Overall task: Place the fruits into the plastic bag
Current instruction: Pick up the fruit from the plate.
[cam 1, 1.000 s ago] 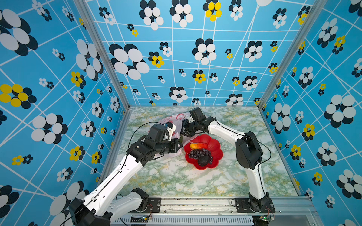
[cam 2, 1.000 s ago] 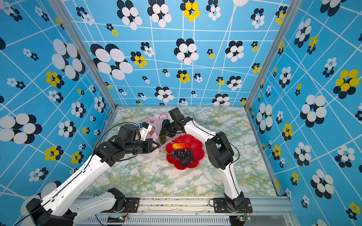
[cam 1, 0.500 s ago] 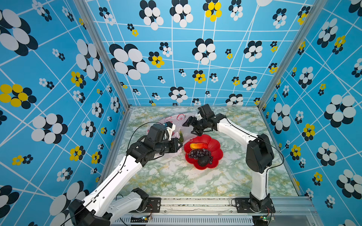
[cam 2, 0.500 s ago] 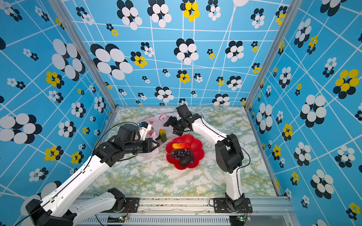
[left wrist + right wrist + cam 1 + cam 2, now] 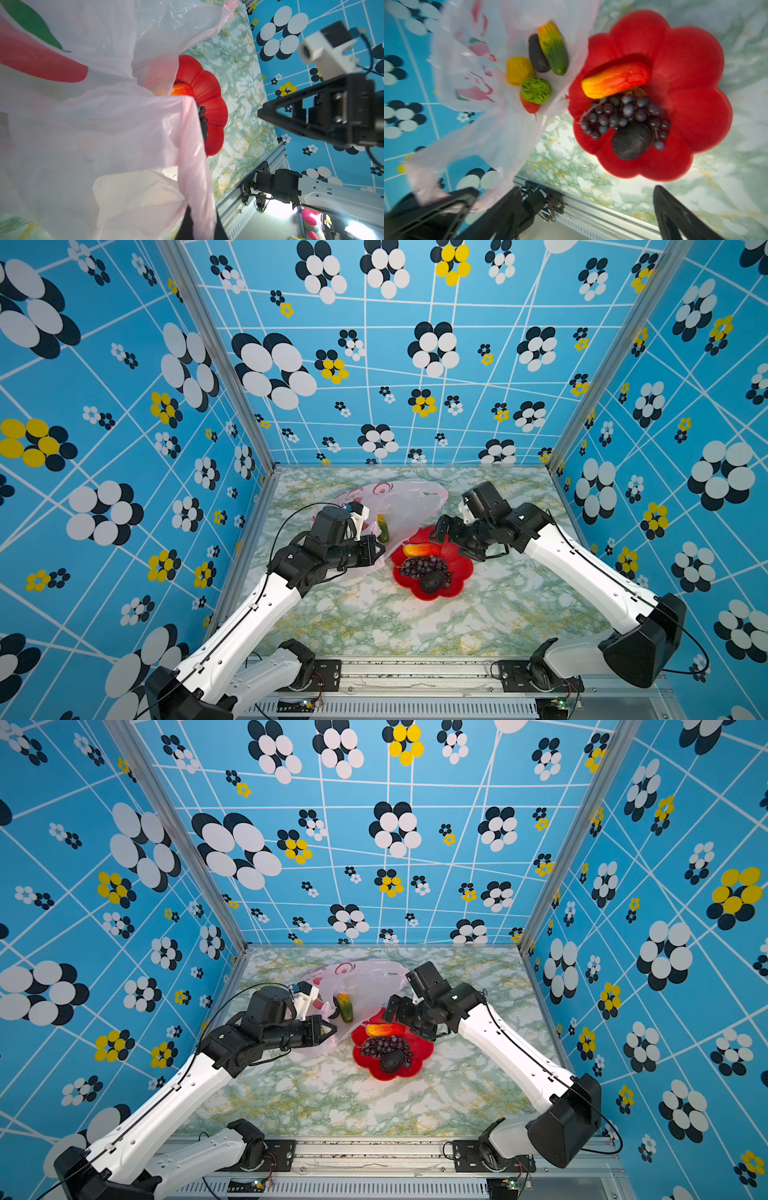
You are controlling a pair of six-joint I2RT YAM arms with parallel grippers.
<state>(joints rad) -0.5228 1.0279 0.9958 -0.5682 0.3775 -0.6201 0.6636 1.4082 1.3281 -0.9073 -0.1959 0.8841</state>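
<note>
Crinkly translucent plastic bag (image 5: 409,502), glossy smooth red dish (image 5: 462,572), rough matt avocado (image 5: 432,581).

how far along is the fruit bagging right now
Done: five fruits sit in the plastic bag. In hand: left gripper pinches the bag's rim; right gripper is open, empty. Remaining: mango-like fruit, grape bunch and avocado in the red dish.

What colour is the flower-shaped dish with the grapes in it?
The dish is bright red; the right wrist view shows it best.
</note>
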